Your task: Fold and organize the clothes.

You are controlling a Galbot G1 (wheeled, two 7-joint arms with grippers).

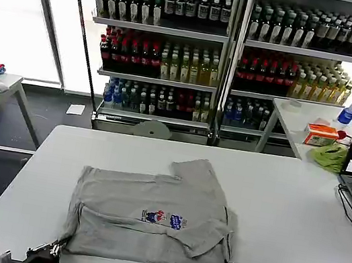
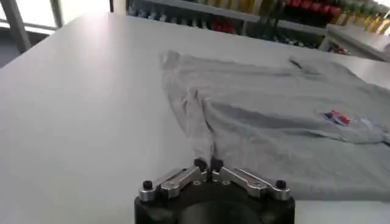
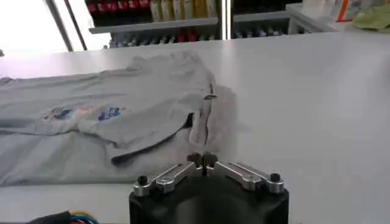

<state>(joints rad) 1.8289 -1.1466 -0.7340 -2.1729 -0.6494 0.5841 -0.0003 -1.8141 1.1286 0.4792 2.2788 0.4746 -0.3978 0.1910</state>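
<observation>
We cannot read any text. The grey shirt (image 1: 150, 219) carries a small red-and-blue chest print (image 1: 164, 219), at about five o'clock from the garment's middle, but its shapes give us no legible letters. Labels on the shelf bottles (image 1: 164, 3) and the orange box (image 1: 320, 135) at two o'clock stay unreadable.

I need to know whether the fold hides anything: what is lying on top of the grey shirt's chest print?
Nothing covers the chest print; it shows on the grey shirt. A folded-over sleeve lies just beside it. Whatever sits beneath the folded layers is hidden.
</observation>
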